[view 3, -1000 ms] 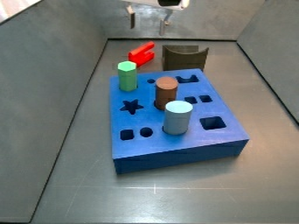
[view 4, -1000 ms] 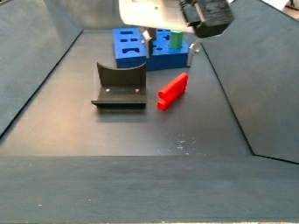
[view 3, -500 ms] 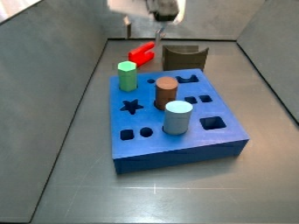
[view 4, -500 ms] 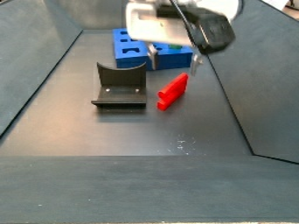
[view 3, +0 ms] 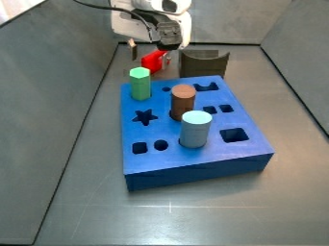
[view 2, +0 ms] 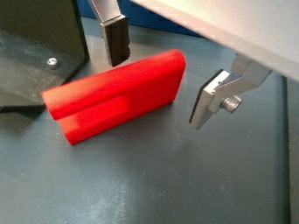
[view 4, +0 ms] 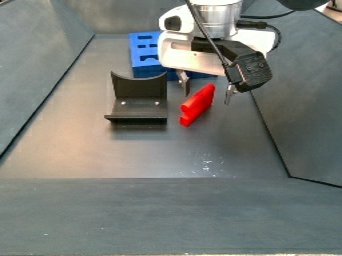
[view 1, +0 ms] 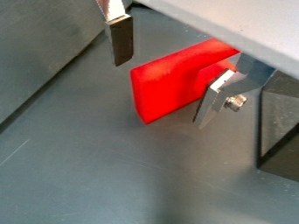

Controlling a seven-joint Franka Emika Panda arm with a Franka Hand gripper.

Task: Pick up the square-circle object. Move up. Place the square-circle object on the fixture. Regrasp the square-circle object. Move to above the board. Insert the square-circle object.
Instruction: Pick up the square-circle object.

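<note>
The square-circle object, a bright red peg, lies flat on the grey floor between the fixture and the right wall; it shows in both wrist views and both side views. My gripper is open and low, its silver fingers on either side of one end of the peg, apart from it. It also shows in both side views. The dark fixture stands next to the peg. The blue board lies beyond it.
A green hexagonal peg, a brown cylinder and a pale cylinder stand in the board. Sloping grey walls close in the floor on both sides. The fixture's corner shows in both wrist views.
My gripper has come down from above to floor level and now straddles the end of the red peg. The peg has not moved.
</note>
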